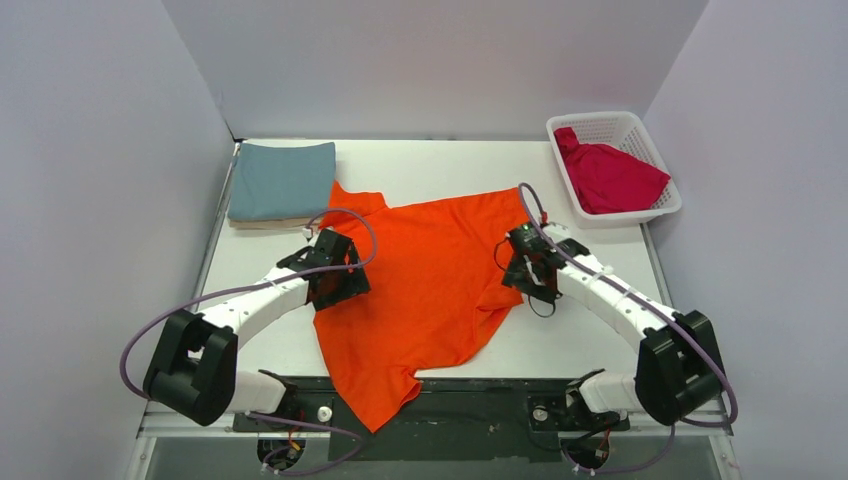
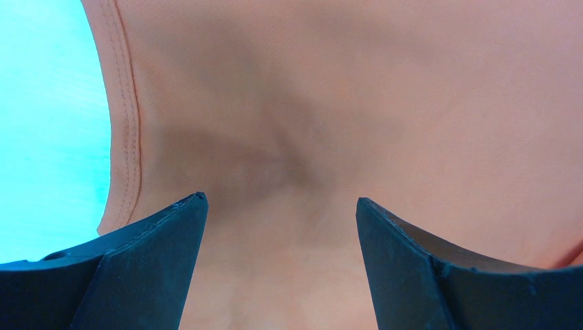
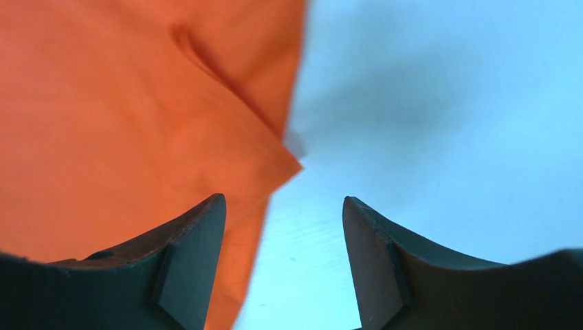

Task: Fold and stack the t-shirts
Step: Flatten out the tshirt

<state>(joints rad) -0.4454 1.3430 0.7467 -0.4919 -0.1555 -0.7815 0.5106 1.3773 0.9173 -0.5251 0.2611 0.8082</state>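
1. Starting nearest me: a corner of the orange shirt [image 1: 430, 290] droops over the near edge of the tabletop [image 1: 570, 345]. How far it hangs down, I can't see.
2. The shirt's long axis runs from that corner away from me, slanting a little right. I've got one hand at each side edge, neither plainly nearer.
3. My left hand [image 1: 345, 283] hovers spread wide, gripping nothing. The stitched left hem sits just ahead of it, with cloth under both fingers.
4. My right hand [image 1: 522, 272] has its jaws parted and empty. The shirt's right edge lies toward the centre, and bare tabletop shows in the gap.
5. Far left, the folded teal-blue shirt [image 1: 282, 180] lies on the beige shirt [image 1: 265, 222], of which only a sliver shows.
6. Far right, the red shirt [image 1: 610, 180] is bunched in the white basket [image 1: 600, 118], and I can't make out how it lies.
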